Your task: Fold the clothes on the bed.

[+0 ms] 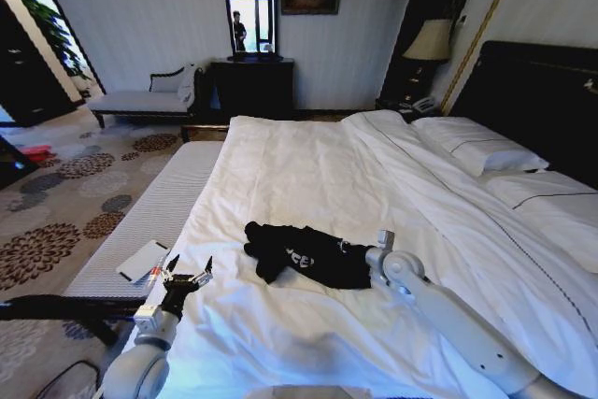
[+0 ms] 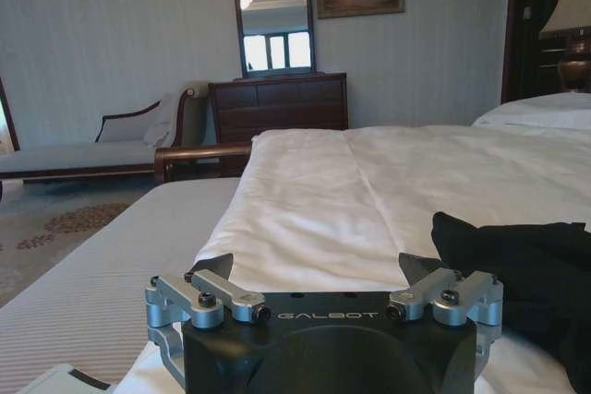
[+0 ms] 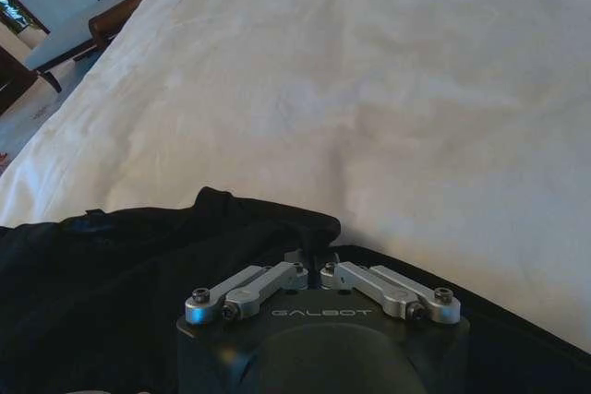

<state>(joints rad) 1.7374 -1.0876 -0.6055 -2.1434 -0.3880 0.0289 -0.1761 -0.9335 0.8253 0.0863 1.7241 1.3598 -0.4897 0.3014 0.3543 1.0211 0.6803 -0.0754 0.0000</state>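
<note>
- Jaws: the right gripper [image 3: 316, 263] is clenched on a fold of the black T-shirt [image 1: 304, 254]; the left gripper [image 1: 187, 277] stands spread wide, holding nothing, at the bed's near left edge.
- The T-shirt lies crumpled on the white duvet [image 1: 318, 175] of the bed [image 1: 551, 91], white lettering partly showing.
- A white-and-dark card [image 1: 143, 261] rests on the grey bench [image 1: 149, 217] beside the left gripper.
- Pillows [image 1: 476, 147] sit by the headboard, close together.
</note>
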